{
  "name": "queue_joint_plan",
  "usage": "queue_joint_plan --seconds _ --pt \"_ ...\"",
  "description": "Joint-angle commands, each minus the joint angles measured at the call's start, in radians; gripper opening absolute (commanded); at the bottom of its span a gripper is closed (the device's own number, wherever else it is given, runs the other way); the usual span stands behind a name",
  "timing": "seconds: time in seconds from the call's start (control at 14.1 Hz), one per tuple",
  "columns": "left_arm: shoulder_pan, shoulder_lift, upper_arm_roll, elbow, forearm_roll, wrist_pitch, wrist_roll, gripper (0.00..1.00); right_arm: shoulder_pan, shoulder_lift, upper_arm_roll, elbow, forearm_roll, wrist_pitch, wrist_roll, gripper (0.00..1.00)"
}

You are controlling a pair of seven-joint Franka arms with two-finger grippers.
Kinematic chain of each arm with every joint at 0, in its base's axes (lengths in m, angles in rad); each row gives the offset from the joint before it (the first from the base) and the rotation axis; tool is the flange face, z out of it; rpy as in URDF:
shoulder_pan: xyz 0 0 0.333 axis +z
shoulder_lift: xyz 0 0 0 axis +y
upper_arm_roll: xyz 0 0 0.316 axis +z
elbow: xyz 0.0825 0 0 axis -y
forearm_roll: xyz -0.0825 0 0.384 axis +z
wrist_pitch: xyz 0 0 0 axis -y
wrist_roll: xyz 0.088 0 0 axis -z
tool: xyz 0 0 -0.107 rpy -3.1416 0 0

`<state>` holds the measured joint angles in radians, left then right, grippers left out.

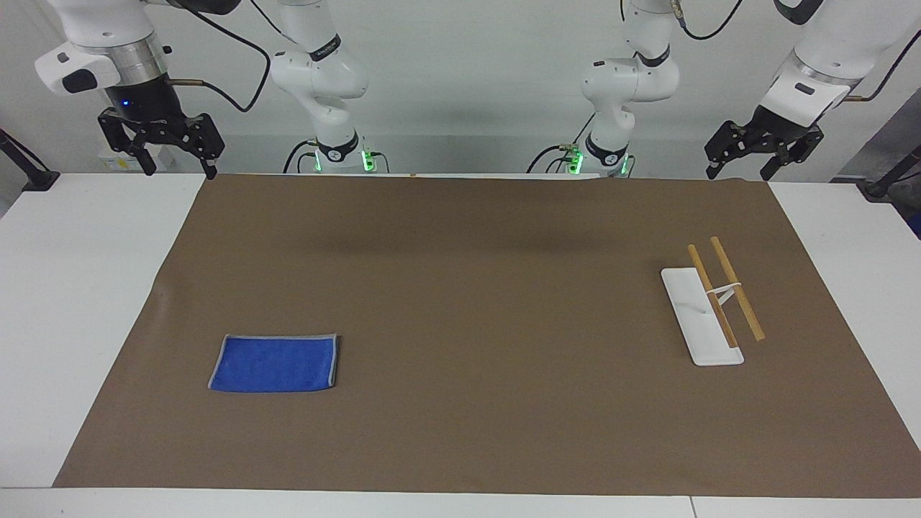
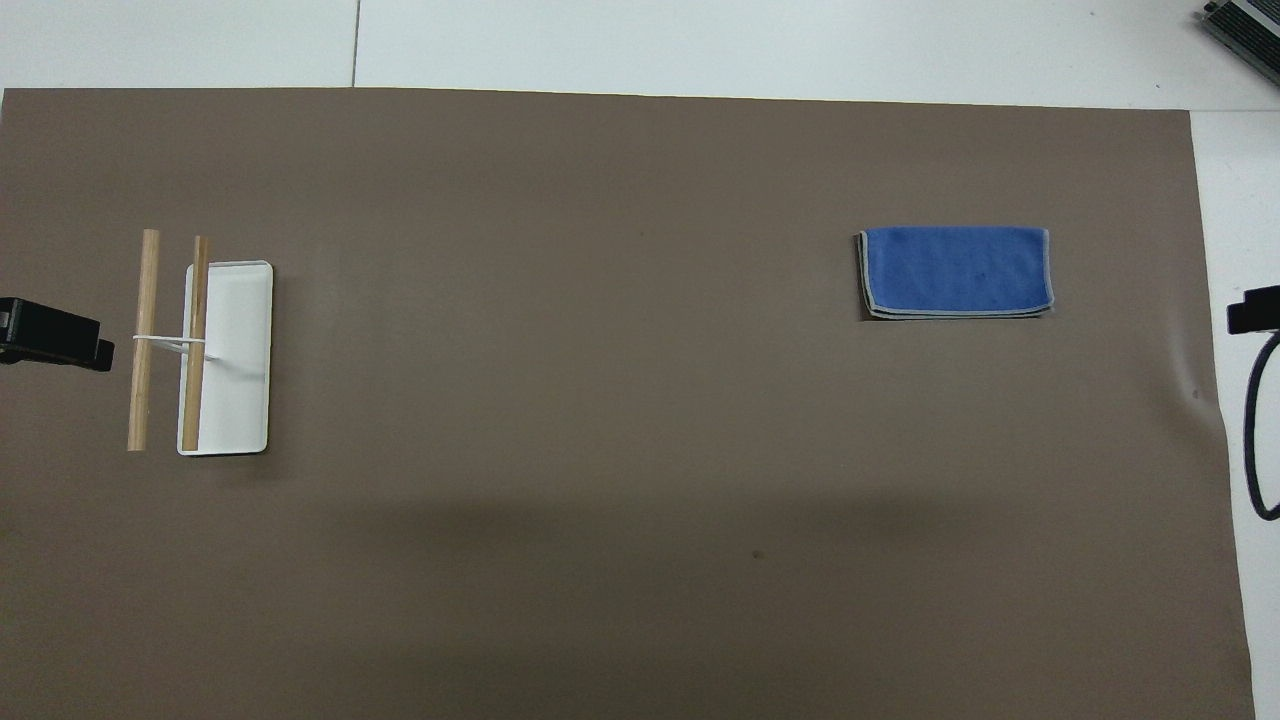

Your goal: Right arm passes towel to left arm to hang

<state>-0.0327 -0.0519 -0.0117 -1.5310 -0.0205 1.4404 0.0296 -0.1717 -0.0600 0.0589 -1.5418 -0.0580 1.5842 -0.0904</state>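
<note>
Blue towel [image 1: 275, 363] — folded (grey-edged) — flat on brown mat [image 1: 460, 302].

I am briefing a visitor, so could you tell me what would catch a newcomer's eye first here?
The blue towel lies folded on the brown mat toward the right arm's end. A white rack with two wooden bars stands toward the left arm's end. The right gripper and left gripper wait, raised and open.

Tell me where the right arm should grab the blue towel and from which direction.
Best guess: pinch the towel at its stacked open edges, on the end toward the middle of the table, coming straight down. It lies folded flat on the brown mat, so only a top-down pinch can lift a layer.
</note>
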Motion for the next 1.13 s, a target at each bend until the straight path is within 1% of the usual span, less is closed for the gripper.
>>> queue_joint_plan --seconds 0.0,1.06 --pt "-0.004 -0.014 0.002 -0.012 -0.009 0.018 0.038 1.0 -0.003 -0.018 0.002 -0.018 0.007 -0.006 -0.015 1.0" --pt "-0.006 -0.014 0.001 -0.015 -0.006 0.052 0.024 1.0 -0.003 -0.018 0.001 -0.018 0.007 -0.007 -0.015 1.0"
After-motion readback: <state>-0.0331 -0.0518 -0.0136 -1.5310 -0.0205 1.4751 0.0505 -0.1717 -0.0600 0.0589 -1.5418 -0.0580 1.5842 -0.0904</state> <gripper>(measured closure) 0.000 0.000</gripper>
